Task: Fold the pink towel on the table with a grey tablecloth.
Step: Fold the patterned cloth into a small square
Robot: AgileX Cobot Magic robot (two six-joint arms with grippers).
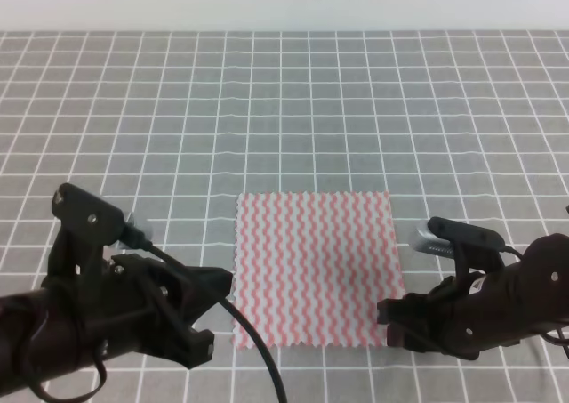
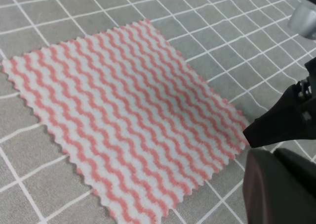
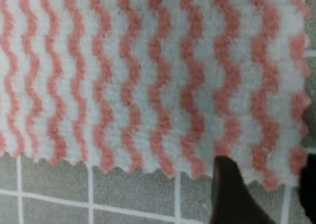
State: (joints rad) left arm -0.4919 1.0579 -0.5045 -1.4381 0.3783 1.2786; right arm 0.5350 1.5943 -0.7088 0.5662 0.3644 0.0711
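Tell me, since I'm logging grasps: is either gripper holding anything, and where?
Nothing is held. The pink towel lies flat; the right gripper sits at its near right corner, the left gripper beside its left edge.

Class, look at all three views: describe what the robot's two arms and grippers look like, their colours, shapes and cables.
Both arms are matte black and blocky. The left arm carries a black camera bracket, a small silver connector and a thick black cable curving down. The right arm is topped by a black-and-silver wrist camera. In the right wrist view, the right gripper shows dark, tapered jaws.
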